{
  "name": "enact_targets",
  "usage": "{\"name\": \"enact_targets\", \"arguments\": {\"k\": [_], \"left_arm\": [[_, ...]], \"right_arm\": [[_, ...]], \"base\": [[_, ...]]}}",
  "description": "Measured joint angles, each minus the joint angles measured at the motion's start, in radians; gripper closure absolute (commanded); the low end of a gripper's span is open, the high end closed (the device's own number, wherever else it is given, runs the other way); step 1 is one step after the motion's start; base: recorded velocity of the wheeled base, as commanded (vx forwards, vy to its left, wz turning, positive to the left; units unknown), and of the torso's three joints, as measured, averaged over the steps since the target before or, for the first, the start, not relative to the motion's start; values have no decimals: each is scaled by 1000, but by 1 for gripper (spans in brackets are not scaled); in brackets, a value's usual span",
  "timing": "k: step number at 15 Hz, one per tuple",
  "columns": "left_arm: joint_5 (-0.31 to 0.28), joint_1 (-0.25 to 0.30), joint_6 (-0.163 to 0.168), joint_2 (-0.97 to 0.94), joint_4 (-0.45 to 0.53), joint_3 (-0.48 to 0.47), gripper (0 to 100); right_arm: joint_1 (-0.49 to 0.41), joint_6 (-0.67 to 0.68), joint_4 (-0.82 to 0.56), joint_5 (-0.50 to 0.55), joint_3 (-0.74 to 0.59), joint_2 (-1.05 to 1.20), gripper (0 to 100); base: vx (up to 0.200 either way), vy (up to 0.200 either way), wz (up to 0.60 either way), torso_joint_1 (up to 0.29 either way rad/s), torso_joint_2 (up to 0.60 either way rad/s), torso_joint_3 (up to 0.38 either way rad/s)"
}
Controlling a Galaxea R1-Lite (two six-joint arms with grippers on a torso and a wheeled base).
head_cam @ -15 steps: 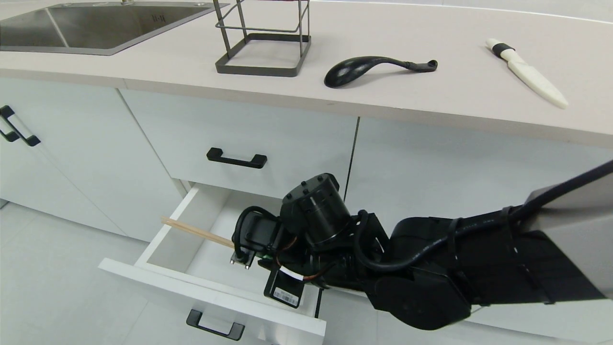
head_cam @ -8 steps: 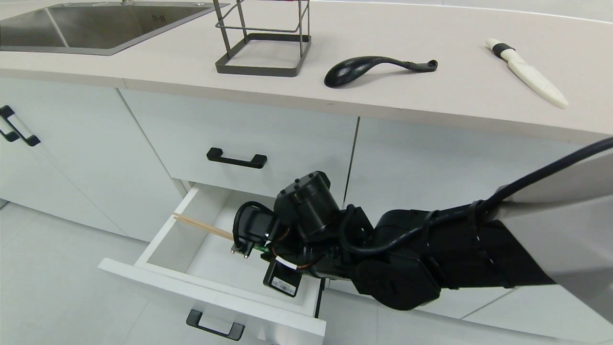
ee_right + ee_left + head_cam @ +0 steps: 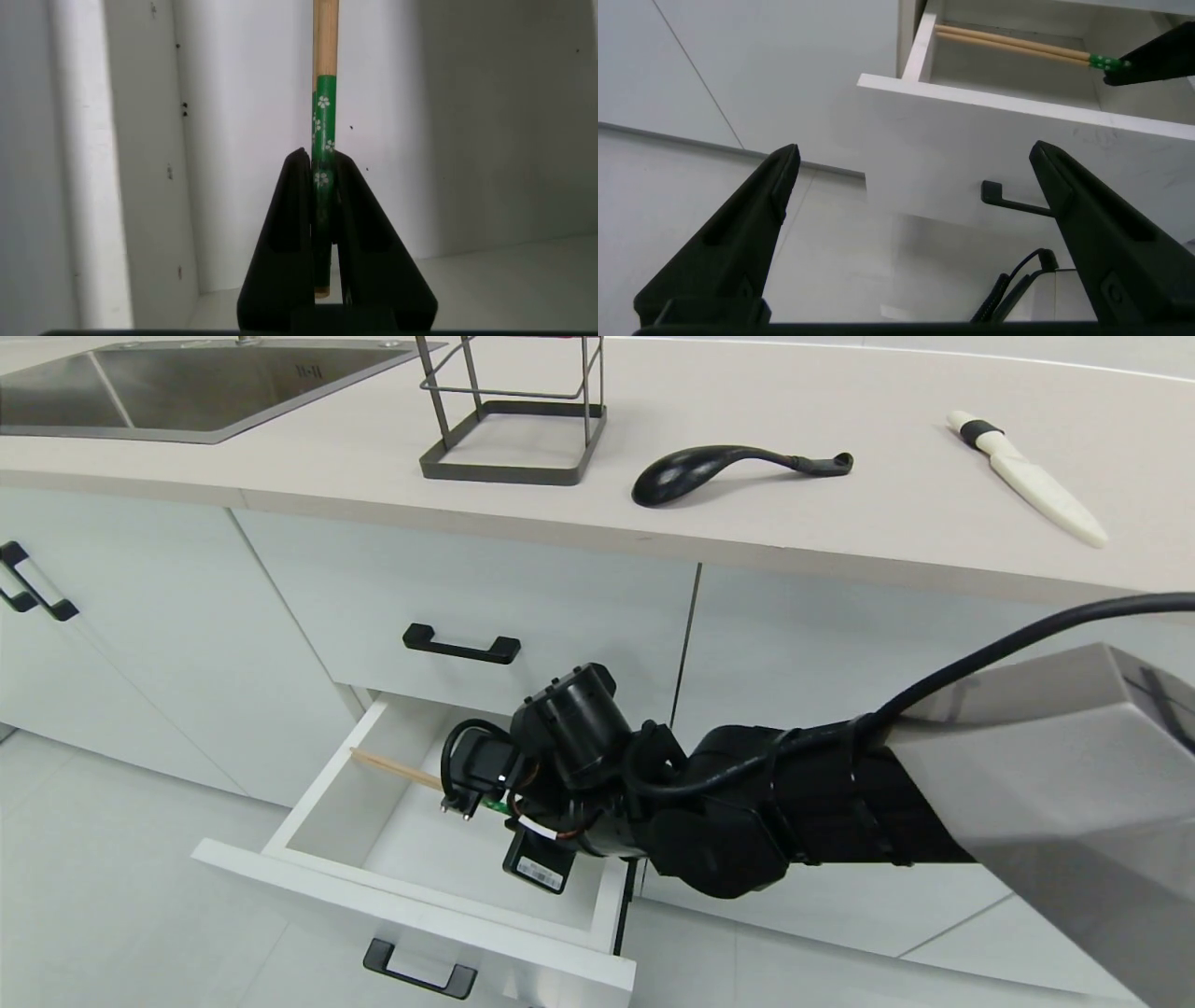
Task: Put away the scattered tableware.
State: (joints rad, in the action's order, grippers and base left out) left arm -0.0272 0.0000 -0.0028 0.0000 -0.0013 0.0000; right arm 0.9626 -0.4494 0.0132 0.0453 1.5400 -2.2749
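Observation:
A pair of wooden chopsticks (image 3: 397, 768) with green flowered ends (image 3: 322, 112) hangs inside the open lower drawer (image 3: 411, 907). My right gripper (image 3: 322, 187) is shut on that green end, and its wrist (image 3: 569, 728) sits over the drawer's right half. From the left wrist view, the chopsticks (image 3: 1008, 45) run along the drawer's inside toward the left wall, with the right gripper's tip (image 3: 1148, 61) at their end. My left gripper (image 3: 915, 252) is open and holds nothing, low in front of the drawer's front panel (image 3: 1018, 121). A black ladle (image 3: 709, 467) and a white knife (image 3: 1027, 476) lie on the countertop.
A dark wire rack (image 3: 513, 420) stands on the counter left of the ladle, and a steel sink (image 3: 187, 378) is at the far left. A shut drawer with a black handle (image 3: 460, 644) sits above the open one. Cabinet doors flank both sides.
My right arm has pushed further into the drawer with the chopsticks. Their free end, which stuck out over the drawer's left wall, now lies within it.

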Motion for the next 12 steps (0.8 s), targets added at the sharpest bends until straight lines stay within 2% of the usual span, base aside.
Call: {"name": "enact_targets", "arguments": {"k": [12], "left_arm": [[0,0,0,0,0,0,0]], "right_arm": [[-9,0,-1,2,61,-100,100]], "base": [[0,0,0,0,0,0]]}}
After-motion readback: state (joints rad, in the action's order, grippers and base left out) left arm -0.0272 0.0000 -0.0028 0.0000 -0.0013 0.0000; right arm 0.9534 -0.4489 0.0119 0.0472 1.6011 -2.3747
